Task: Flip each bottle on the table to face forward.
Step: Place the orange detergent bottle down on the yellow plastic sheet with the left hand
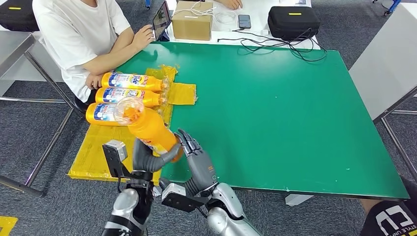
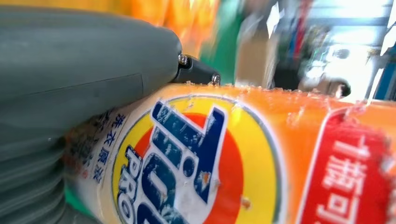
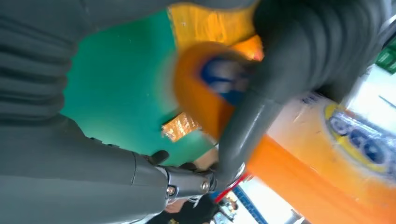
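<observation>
My left hand grips an orange detergent bottle near its base and holds it tilted above the yellow sheet, clear cap end up and to the left. Close up, the bottle's blue, yellow and red label faces the wrist camera beside my left hand's grey thumb. My right hand stands beside the bottle's lower end with fingers stretched up against it. The same bottle is blurred in the right wrist view. Three more orange bottles lie side by side on the sheet.
A green table spreads to the right. A person in a white shirt sits at the far left corner near a tablet. A cardboard box, a phone, a black case and cables lie beyond.
</observation>
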Motion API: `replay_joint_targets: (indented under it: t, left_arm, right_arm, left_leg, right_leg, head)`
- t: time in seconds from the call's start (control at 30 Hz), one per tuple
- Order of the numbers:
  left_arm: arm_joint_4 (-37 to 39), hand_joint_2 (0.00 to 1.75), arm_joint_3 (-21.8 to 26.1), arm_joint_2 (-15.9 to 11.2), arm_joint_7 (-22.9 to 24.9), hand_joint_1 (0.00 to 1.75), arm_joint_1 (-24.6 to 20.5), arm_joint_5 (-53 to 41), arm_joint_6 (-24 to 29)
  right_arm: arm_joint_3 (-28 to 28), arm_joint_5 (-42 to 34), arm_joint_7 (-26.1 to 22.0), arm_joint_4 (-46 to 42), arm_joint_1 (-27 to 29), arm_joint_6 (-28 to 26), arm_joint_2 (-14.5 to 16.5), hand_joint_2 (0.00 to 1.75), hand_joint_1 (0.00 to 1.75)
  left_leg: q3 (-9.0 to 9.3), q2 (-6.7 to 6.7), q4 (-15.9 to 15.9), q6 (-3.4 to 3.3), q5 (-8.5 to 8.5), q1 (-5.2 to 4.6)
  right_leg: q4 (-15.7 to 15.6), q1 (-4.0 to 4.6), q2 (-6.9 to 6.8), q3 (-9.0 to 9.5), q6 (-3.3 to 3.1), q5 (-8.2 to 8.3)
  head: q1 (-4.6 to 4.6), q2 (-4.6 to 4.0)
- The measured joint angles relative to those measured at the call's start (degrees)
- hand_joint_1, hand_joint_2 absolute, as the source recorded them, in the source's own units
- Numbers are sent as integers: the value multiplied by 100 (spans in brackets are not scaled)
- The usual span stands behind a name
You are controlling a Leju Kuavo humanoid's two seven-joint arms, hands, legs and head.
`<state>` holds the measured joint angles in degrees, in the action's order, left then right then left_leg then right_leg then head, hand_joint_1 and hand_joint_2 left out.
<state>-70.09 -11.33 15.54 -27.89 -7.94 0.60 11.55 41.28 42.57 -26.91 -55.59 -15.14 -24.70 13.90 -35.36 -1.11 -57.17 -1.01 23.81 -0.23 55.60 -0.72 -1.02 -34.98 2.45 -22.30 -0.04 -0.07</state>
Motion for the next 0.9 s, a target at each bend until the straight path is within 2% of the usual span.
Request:
replay_joint_targets:
  t: [0.07, 0.13, 0.2, 0.3, 0.37, 0.53, 0.63, 0.77, 0.9]
  left_arm:
    - [357, 175, 129, -175, -80, 174, -335, -1024, 574]
    - [724, 175, 255, -328, -101, 174, -614, -1846, 929]
    - [1083, 175, 327, -484, 65, 175, -839, -2636, 1221]
    - [1820, 175, 305, -874, 451, 175, -1183, -4065, 1450]
    - [2284, 175, 302, -1137, 535, 175, -1373, -4557, 1334]
    - [3017, 175, 313, -1598, 590, 175, -1749, -4977, 690]
    - [3275, 175, 295, -1819, 634, 175, -1975, -5190, 203]
    - [3516, 175, 208, -2243, 592, 175, -2270, -5392, -534]
    - [3614, 175, 148, -2589, 525, 175, -2392, -5403, -832]
  right_arm:
    - [94, 35, -12, -68, 25, 44, 12, 0, 0]
    - [196, 55, -27, -150, 51, 101, 36, 0, 0]
    - [269, 47, -49, -213, 72, 149, 49, 0, 0]
    - [339, -17, -97, -308, 82, 272, 35, 0, 0]
    - [350, -56, -116, -364, 98, 336, 9, 0, 0]
    - [352, -136, -220, -436, 120, 424, -16, 0, 0]
    - [352, -185, -284, -436, 121, 442, -21, 0, 0]
    - [351, -266, -377, -435, 122, 442, -50, 0, 0]
    - [347, -304, -432, -434, 128, 443, -67, 0, 0]
  left_leg:
    - [1, 0, 0, 4, -3, 4]
    - [1, 1, 0, 7, -6, 8]
    - [0, 1, 0, 8, -7, 10]
    - [1, -4, 1, 8, -7, 11]
    - [1, -7, 1, 9, -8, 11]
    - [1, 0, 1, 10, -8, 11]
    - [7, 0, 3, 11, -7, 11]
    - [25, -10, 4, 15, -6, 11]
    - [33, -27, 4, 26, -13, 16]
  right_leg:
    - [3, 3, 0, -1, 0, 0]
    - [5, 6, -1, -1, -1, 0]
    - [6, 7, -2, 0, -1, 0]
    - [7, 7, 1, -2, -2, 0]
    - [7, 7, 2, -5, -3, 1]
    - [7, 7, -1, 0, -4, 0]
    - [7, 7, 0, 6, -4, -1]
    - [12, 8, 4, 13, -13, -1]
    - [17, 11, 9, 12, -30, 7]
  head:
    - [-2, 0]
    - [-2, 0]
    - [-1, 0]
    - [-1, 0]
    - [-1, 0]
    - [0, 0]
    - [0, 0]
    - [1, 0]
    - [-1, 0]
